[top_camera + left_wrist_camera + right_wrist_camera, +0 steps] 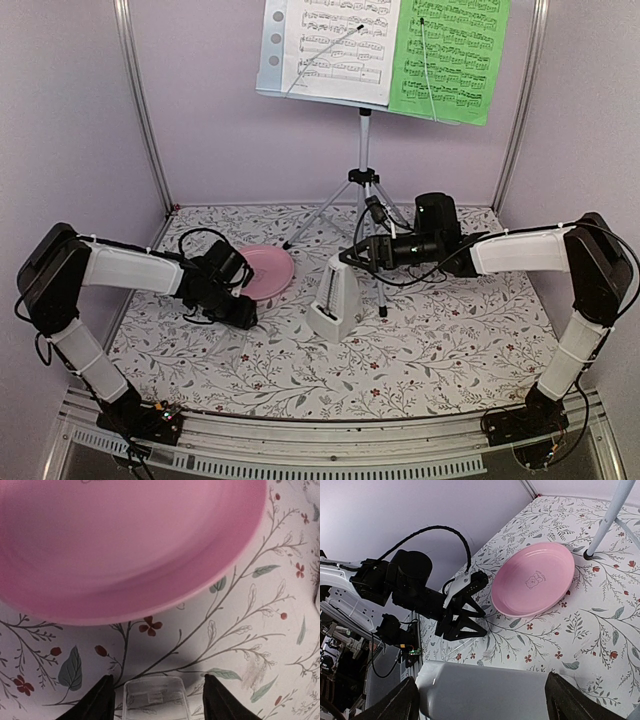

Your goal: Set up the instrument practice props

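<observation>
White metronome [333, 303] upright beside music stand [364, 135]

At the top centre of the overhead view we find the music stand [364, 150] at the back of the tabletop [450, 340], with the left sheet [340, 45] and the right sheet [450, 55] side by side on it. In front of its legs the plate [268, 270] lies left of centre. The metronome [333, 300] stands near it on the right, apart. The left tool [243, 316] sits just beside the plate's near-left rim. The right tool [348, 258] flanks the metronome's top.
</observation>
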Controlling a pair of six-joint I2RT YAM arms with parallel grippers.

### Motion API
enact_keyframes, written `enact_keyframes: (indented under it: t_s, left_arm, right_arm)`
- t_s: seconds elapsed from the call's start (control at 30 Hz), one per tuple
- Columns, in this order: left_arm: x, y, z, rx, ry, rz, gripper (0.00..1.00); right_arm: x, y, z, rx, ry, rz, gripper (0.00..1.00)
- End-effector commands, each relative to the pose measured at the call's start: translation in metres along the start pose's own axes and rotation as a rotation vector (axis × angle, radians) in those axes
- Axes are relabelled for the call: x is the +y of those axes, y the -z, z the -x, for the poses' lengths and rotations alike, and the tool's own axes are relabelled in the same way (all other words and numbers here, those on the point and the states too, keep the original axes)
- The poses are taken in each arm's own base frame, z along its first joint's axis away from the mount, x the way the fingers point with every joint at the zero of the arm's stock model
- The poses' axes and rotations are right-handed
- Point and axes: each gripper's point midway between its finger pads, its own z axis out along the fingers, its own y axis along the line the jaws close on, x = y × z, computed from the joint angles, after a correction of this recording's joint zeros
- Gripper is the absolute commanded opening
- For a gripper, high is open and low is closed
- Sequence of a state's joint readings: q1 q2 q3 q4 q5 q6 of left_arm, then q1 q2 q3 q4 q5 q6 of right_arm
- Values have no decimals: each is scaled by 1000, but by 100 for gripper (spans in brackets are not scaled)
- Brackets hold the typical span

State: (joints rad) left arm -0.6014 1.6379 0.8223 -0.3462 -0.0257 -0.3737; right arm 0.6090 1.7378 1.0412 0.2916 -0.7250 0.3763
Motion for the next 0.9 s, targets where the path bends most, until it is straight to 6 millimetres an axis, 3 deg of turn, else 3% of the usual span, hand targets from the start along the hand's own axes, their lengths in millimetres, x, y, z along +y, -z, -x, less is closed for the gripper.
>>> enact_keyframes:
  t_s: [0.0, 0.27, 0.5, 0.63, 0.87]
  left_arm:
    - [-9, 4, 8, -31, -11, -55, 65]
    - [-57, 54, 40, -281, -165, -204, 72]
    - [-104, 111, 60, -634, -292, -399, 64]
    - [-113, 121, 70, -734, -300, -418, 60]
    - [-129, 100, 78, -746, -324, -425, 53]
  right_arm:
    - [-16, -3, -36, 113, -60, -60, 88]
    - [2, 1, -19, 74, -16, -29, 92]
    - [22, 9, -1, 30, 26, -16, 100]
    - [30, 11, 8, -2, 34, -69, 99]
    - [39, 6, -2, -37, 11, -213, 99]
